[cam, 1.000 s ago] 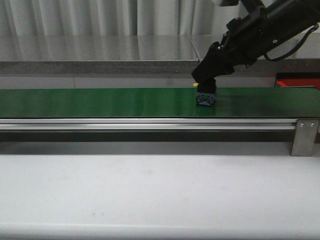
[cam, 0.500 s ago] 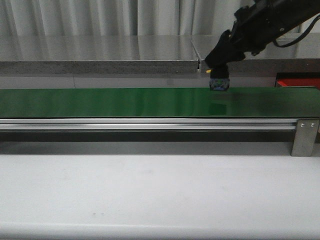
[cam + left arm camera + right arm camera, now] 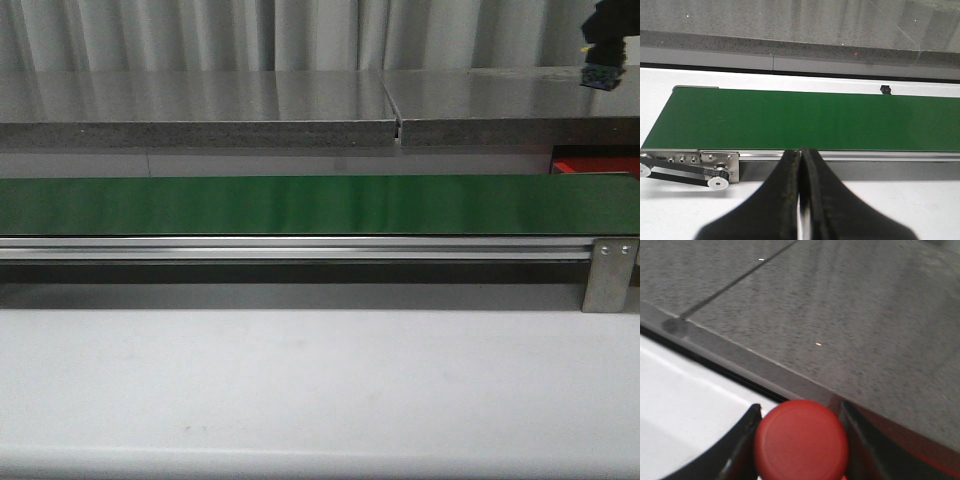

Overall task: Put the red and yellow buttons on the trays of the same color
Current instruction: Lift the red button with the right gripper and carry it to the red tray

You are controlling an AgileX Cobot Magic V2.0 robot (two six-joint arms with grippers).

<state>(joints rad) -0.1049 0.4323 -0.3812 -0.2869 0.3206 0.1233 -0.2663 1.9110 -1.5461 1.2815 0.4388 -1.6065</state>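
A red button (image 3: 801, 440) is gripped between the two dark fingers (image 3: 740, 450) of the right gripper (image 3: 800, 447). In the right wrist view its top is seen as a smooth, round, matte red disc with a softly rounded edge, filling the gap between the fingers and touching both. Behind it lie a white surface and a grey speckled wall (image 3: 840, 315) (the picture is somewhat blurred, so finer detail cannot be made out). A strip of bright red is glimpsed at the corner past one finger; what it belongs to cannot be told from that view.

In the front view only the tip of the right gripper (image 3: 601, 62) is seen, high at the right edge, well above the green belt (image 3: 300, 204). The button's colour cannot be read there.

A bright red tray (image 3: 596, 161), flat and straight-edged, is seen in part behind the right end of the belt, below the raised gripper and apart from it.

The left gripper (image 3: 801, 165) is seen closed with nothing held, its fingers (image 3: 782, 200) pressed together. It hangs on the near side of the belt (image 3: 800, 120), well back from the aluminium rail (image 3: 840, 156) and a pulley (image 3: 718, 183).
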